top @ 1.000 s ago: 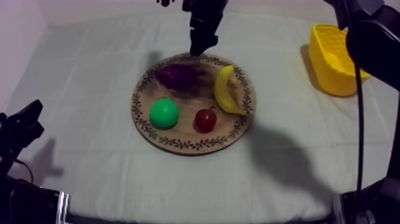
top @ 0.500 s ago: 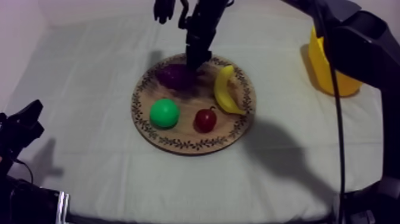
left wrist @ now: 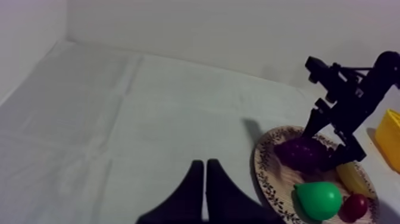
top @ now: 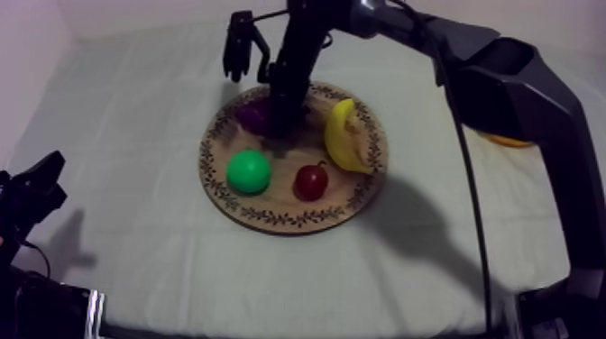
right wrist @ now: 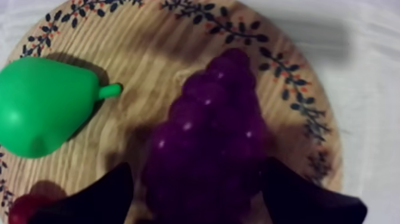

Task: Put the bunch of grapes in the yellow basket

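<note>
**A table with a board and a basket**

The table is covered all over with a grey-white cloth that has a few soft folds. A round wooden board lies flat on the cloth near the middle, with little leaves drawn around its rim. A yellow basket sits on the cloth too, well apart from the board, at the table's right side.

Grapes and pear look glossy plastic, the board grained wood (cloth matt).
</note>
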`<move>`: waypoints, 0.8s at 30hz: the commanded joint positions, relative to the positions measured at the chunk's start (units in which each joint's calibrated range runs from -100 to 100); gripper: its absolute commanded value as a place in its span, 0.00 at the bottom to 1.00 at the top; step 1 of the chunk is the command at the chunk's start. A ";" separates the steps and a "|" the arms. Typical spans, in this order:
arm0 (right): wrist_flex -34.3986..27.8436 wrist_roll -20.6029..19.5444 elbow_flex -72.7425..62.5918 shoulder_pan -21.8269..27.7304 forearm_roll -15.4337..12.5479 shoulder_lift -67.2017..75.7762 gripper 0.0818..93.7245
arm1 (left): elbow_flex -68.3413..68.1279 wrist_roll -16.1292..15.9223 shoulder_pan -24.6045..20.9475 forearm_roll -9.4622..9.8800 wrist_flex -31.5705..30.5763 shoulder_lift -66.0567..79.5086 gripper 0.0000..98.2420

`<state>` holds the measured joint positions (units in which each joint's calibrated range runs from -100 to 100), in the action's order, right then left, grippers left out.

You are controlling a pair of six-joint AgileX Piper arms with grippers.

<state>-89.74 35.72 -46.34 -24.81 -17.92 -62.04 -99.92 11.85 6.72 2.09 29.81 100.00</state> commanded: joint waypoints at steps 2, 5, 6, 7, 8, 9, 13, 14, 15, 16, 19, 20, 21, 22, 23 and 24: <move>1.04 0.02 -0.17 -0.27 0.51 -1.11 0.62 | 0.03 -0.01 -0.03 -0.02 0.01 0.00 0.00; 2.91 -0.43 -0.33 -0.53 0.80 -2.09 0.50 | 0.03 -0.01 -0.03 -0.02 0.01 0.00 0.00; 3.67 -0.68 -0.35 -0.58 0.93 -2.33 0.46 | 0.03 -0.01 -0.03 -0.02 0.01 0.00 0.00; 4.36 -0.88 -0.40 -0.61 1.08 -2.53 0.43 | 0.03 -0.01 -0.03 -0.02 0.01 0.00 0.00; 4.88 -1.00 -0.44 -0.63 1.26 -2.66 0.40 | 0.03 -0.01 -0.03 -0.02 0.01 0.00 0.00; 5.25 -1.06 -0.46 -0.65 1.44 -2.68 0.37 | 0.03 -0.01 -0.03 -0.02 0.01 0.00 0.00; 5.90 -1.06 0.16 -0.22 1.82 -1.30 0.32 | 0.03 -0.01 -0.03 -0.02 0.01 0.00 0.00; 5.99 -0.99 0.52 -0.04 1.85 -0.56 0.31 | 0.03 -0.01 -0.03 -0.02 0.01 0.00 0.00; 6.10 -0.91 1.01 0.18 1.87 0.35 0.31 | 0.03 -0.01 -0.03 -0.02 0.01 0.00 0.00; 6.20 -0.78 1.55 0.40 1.88 1.36 0.31 | 0.03 -0.01 -0.03 -0.02 0.01 0.00 0.00; 6.35 -0.21 3.72 1.27 1.96 5.06 0.31 | 0.03 -0.01 -0.03 -0.02 0.01 0.00 0.00; 6.38 0.00 4.59 1.60 2.00 6.46 0.31 | 0.03 -0.01 -0.03 -0.02 0.01 0.00 0.00; 6.42 0.19 5.56 1.95 2.05 7.93 0.31 | 0.03 -0.01 -0.03 -0.02 0.01 0.00 0.00; 6.47 0.40 6.57 2.31 2.10 9.45 0.31 | 0.03 -0.01 -0.03 -0.02 0.01 0.00 0.00; 6.61 0.56 7.61 2.67 2.18 10.96 0.31 | 0.03 -0.01 -0.03 -0.02 0.01 0.00 0.00; 6.82 0.70 8.67 3.07 2.26 12.51 0.31 | 0.03 -0.01 -0.03 -0.02 0.01 0.00 0.00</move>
<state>-83.07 36.22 -39.28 -22.14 -15.52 -52.63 -99.92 11.85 6.72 2.09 29.81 100.00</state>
